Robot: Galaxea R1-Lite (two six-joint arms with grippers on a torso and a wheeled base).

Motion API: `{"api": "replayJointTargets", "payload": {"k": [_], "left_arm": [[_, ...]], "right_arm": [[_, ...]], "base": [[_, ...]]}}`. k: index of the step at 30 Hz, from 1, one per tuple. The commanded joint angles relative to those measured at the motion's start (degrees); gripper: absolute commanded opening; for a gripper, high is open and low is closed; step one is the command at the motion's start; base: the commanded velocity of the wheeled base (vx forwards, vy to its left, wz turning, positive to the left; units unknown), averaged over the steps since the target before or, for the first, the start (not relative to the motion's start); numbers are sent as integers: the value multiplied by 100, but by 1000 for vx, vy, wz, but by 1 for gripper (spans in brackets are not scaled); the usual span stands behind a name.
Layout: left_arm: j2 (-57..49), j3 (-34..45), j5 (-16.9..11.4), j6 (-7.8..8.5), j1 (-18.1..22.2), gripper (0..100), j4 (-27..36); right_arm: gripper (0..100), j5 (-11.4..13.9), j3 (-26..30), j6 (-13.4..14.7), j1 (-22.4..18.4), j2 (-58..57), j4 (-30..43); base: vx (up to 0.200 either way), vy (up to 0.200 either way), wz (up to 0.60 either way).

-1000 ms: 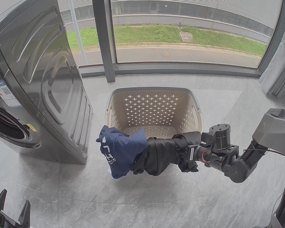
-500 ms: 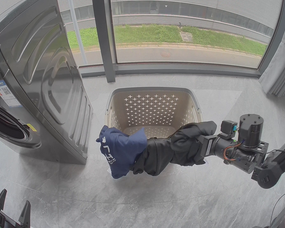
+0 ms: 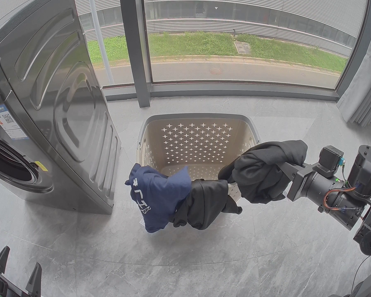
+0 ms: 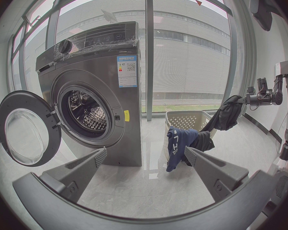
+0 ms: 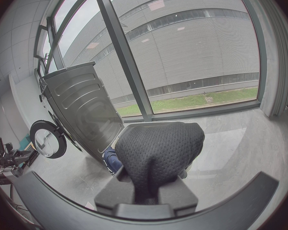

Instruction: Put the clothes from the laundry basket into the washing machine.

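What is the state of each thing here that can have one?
washing machine door, open.
laundry basket, upright, clothes over its front rim.
black garment, partly lifted off the basket.
blue garment, draped over the rim.
left gripper, open, empty.
right gripper, shut on black garment.

place: laundry corner of a glass-walled room | evidence: front-load washing machine [image 3: 49,104], laundry basket [image 3: 198,143] on grey tiled floor [image 3: 193,260], floor-to-ceiling window [image 3: 243,29], curtain [image 3: 365,87]

The black garment [image 5: 160,150] is matt knit cloth, the washing machine [image 3: 70,104] satin-finished metal.
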Motion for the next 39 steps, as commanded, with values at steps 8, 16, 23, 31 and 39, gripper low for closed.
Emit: {"api": "replayJointTargets", "payload": {"k": [8,16,23,31,39], "left_arm": [[-77,92,-3,-35,-8,100,8],[-68,92,-3,-53,-17,100,8],[-68,92,-3,-53,-17,100,8],[-60,92,-3,-62,-25,100,8],[-60,92,-3,-79,-25,100,8]], "right_arm": [[0,7,8,28,100,-227,-13],[0,16,8,55,197,-192,-22],[0,25,8,116,214,-192,-145],[0,16,8,151,337,1,-321],[0,25,8,151,355,28,-400]], "base": [[-200,0,0],[-200,0,0],[-29,0,0],[0,200,0],[0,200,0]]}}
